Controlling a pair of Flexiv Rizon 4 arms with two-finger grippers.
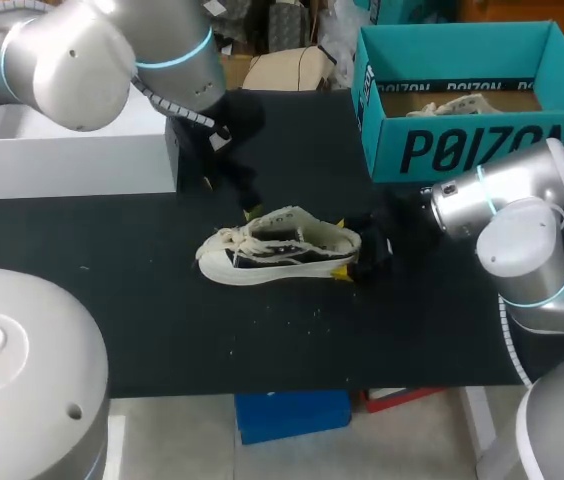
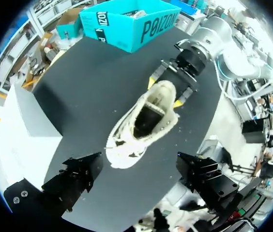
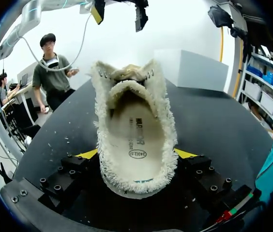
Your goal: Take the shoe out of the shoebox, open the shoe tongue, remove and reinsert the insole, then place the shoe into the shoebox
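Head view: shoe [image 1: 277, 248] lengthwise across, toe leftward

— From here, is the cream-white low cloth shoe [image 1: 280, 247] rough?
— At its opening the cloth is fuzzy, with frayed threads around the whole edge. The insole [image 3: 136, 140] inside looks smoother and matt. The white sole band seems smooth rubber.
— And the teal cardboard shoebox [image 1: 482, 150]?
— Matt paperboard, brownish inside. The black table surface [image 1: 162, 330] is also matt; cloth or rubber, I cannot tell.
— The robot is metal?
— The silver-grey left arm [image 1: 72, 50] and the silver-grey right arm [image 1: 522, 240] have smooth shells with a soft shine. The right gripper [image 3: 137, 153] has matt black blocks with small screws, and its yellow tips [image 3: 89, 153] look like dull plastic.
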